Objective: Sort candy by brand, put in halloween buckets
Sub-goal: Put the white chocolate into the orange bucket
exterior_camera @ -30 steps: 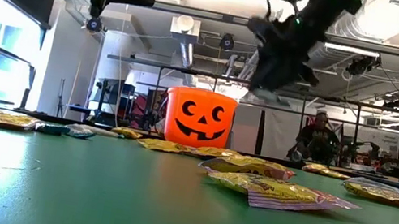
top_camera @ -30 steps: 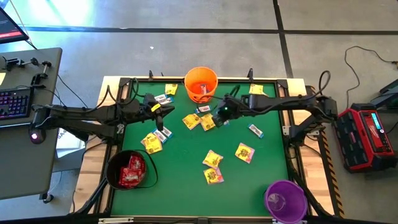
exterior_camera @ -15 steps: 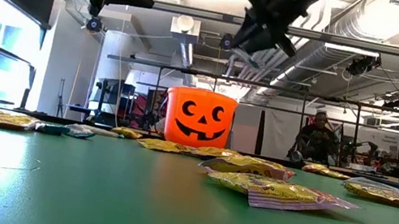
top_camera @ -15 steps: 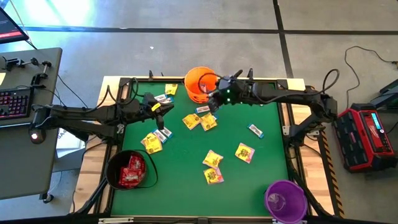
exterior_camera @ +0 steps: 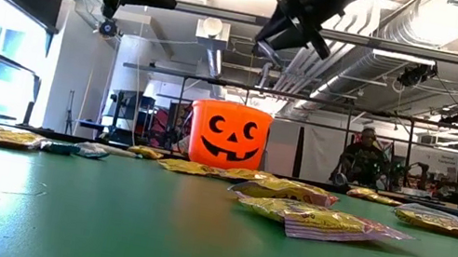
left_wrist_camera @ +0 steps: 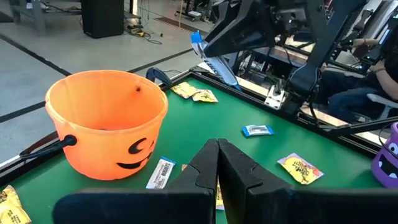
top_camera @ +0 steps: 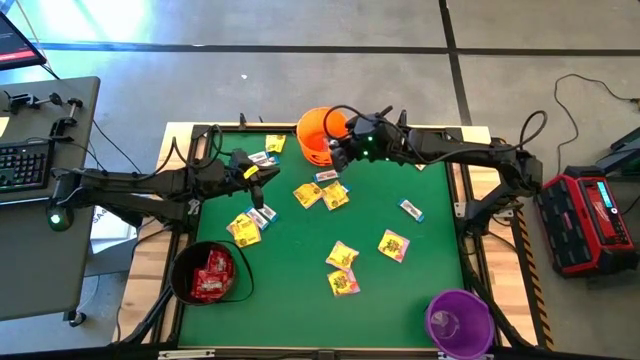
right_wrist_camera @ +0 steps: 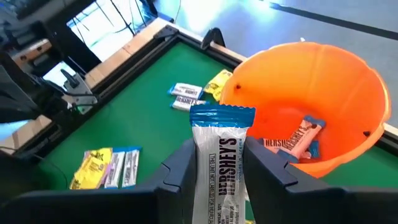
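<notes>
The Hershey's packet [right_wrist_camera: 217,163] is clamped in the right gripper [right_wrist_camera: 214,171], just at the orange bucket's [top_camera: 316,133] 3 o'clock rim. It's best carried fully over the opening before being released. The left gripper [left_wrist_camera: 217,163] is pressed shut, parked at 9 o'clock.

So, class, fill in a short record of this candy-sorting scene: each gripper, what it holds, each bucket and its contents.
right gripper: shut on a white-and-blue Hershey's packet, beside the orange bucket's rim
left gripper: shut, empty, above the table
orange bucket: white-and-blue packets inside
black bucket: red packets inside
purple bucket: empty
green table: yellow packets scattered
</notes>
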Controlling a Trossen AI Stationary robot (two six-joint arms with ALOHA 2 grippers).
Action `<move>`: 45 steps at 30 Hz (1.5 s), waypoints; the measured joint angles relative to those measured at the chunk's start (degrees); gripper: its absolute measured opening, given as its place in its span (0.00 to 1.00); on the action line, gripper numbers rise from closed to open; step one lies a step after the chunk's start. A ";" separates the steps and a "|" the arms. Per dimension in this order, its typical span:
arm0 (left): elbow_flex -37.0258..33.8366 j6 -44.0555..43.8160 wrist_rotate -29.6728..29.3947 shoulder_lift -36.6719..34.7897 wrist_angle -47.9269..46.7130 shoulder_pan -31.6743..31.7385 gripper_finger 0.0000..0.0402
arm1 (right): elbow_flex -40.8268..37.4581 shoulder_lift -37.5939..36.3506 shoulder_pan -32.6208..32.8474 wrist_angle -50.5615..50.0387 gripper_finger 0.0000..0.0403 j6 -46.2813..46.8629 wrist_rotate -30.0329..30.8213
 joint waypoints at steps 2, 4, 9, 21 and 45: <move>0.00 0.00 0.00 0.00 0.01 0.00 0.00 | 0.00 0.00 -0.47 0.82 0.23 0.13 0.00; 0.00 0.00 0.00 0.00 0.00 0.00 0.00 | 0.00 0.00 -1.03 1.97 0.23 0.14 -0.13; 0.00 -0.05 0.00 0.00 0.00 0.00 0.00 | 0.00 0.00 -2.30 6.27 0.23 -0.10 -1.05; 0.00 -0.70 1.64 0.01 0.03 -0.02 0.00 | 4.92 2.87 -4.24 6.67 0.23 -3.21 -2.66; 0.00 -0.46 1.17 0.02 0.02 0.04 0.00 | 38.60 38.98 -14.37 -17.44 0.23 -13.72 -5.31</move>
